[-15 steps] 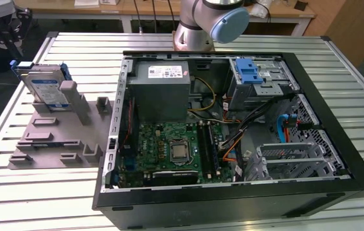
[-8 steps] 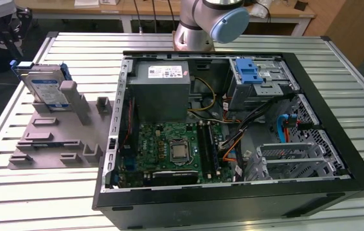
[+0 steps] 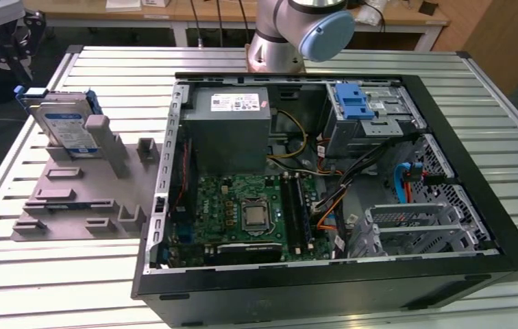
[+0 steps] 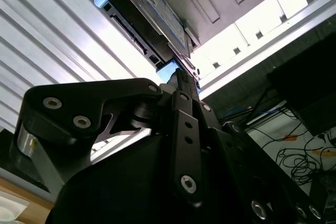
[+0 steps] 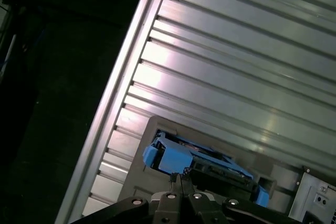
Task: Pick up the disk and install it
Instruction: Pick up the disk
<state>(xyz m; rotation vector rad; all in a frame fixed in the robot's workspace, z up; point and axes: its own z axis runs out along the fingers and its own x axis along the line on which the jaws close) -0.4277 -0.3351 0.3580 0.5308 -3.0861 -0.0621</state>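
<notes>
The disk [image 3: 62, 123] is a silver drive with a white-and-blue label in a blue bracket. It stands on edge in a grey holder [image 3: 85, 195] on the exterior view's left, beside the open computer case [image 3: 332, 178]. My gripper [image 3: 9, 58] hangs beyond the table's back left corner, above and behind the disk and not touching it. In both wrist views the fingers lie together with nothing between them, so the gripper [image 4: 181, 75] [image 5: 176, 178] is shut. Just past its tips are the disk [image 4: 157, 17] [image 5: 202, 163] and its blue bracket.
Inside the case are a grey power supply box [image 3: 231, 127], a green motherboard [image 3: 245, 209], cables and a blue-latched drive bay [image 3: 362, 103] at the back right. The slatted metal table [image 3: 21, 274] ends close to the holder on the left, with dark floor beyond.
</notes>
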